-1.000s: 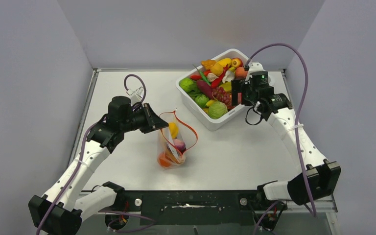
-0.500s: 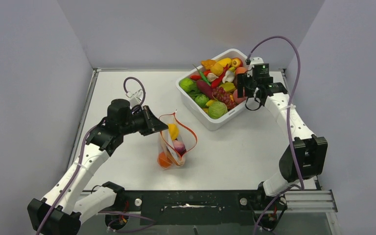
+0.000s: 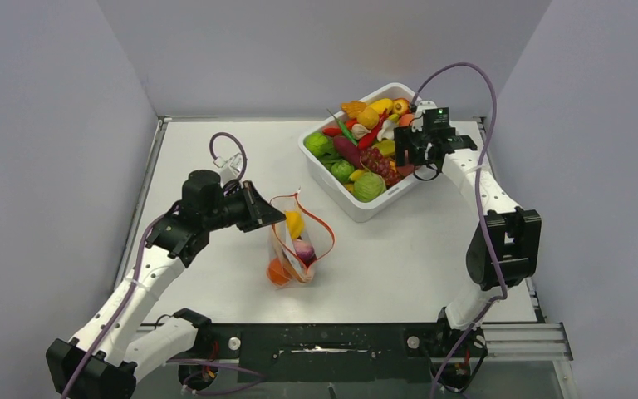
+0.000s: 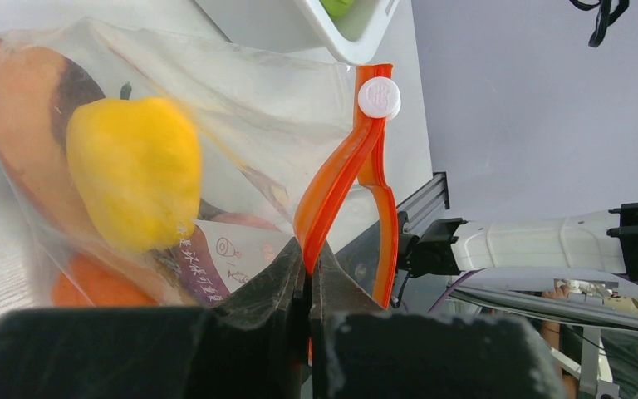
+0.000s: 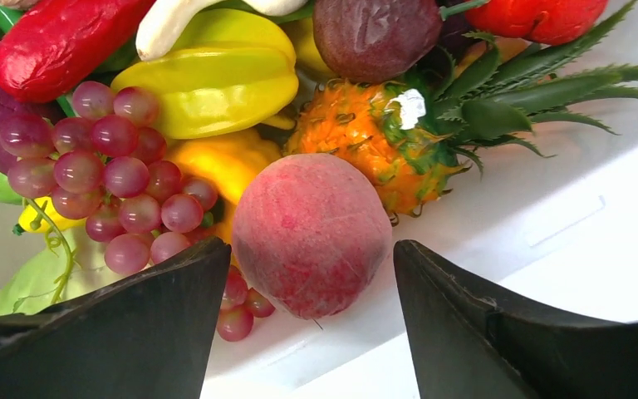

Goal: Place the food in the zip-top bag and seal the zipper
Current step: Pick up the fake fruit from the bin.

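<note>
Clamps left gripper (image 3: 276, 218) on the zipper (image 4: 341, 170), mid-frame. Holds right gripper (image 5: 309, 253) apart astride a peach (image 5: 307, 212), upper-right tub (image 3: 365, 212). White table (image 3: 216, 158), grey walls (image 3: 50, 125).

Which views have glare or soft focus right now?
Top external: even light, no glare, all sharp. Left wrist: yellow pepper soft behind the glossy bag; left claw, shut on the zipper, nearly black. Right wrist: peach crisp, white hotspot on pineapple, tub wall blown out.
</note>
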`<state>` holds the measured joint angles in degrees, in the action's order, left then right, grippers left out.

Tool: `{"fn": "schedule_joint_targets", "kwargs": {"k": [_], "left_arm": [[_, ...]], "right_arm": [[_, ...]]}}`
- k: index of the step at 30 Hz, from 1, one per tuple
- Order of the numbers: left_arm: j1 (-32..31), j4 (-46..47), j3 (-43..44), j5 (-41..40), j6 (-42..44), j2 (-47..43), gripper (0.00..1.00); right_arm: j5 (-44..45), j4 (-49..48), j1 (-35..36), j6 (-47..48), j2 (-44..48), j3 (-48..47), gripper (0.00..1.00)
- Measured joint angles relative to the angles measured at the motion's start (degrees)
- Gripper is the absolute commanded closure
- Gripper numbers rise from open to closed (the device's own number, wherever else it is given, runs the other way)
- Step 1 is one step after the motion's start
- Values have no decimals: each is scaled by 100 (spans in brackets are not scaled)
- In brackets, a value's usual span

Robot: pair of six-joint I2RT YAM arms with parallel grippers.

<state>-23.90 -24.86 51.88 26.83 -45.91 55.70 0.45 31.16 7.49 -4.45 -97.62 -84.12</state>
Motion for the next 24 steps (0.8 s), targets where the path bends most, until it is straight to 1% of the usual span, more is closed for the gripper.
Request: {"fn": "schedule_joint_targets", "kwargs": {"k": [5, 9, 11, 21, 24], "left_arm": [[0, 2, -4, 0, 0, -42, 100], [0, 2, -15, 0, 0, -70, 100], [0, 2, -17, 0, 0, -79, 100], [0, -11, -20, -2, -2, -190, 100], [0, -11, -22, -4, -2, -195, 100]], "right_arm": [[-107, 20, 0, 24, -144, -22, 29], [-155, 17, -7, 50, -160, -24, 36], [-155, 17, -7, 63, -160, -24, 42], [-122, 28, 7, 85, -151, -24, 57], [-72, 59, 42, 83, -125, -24, 60]]}}
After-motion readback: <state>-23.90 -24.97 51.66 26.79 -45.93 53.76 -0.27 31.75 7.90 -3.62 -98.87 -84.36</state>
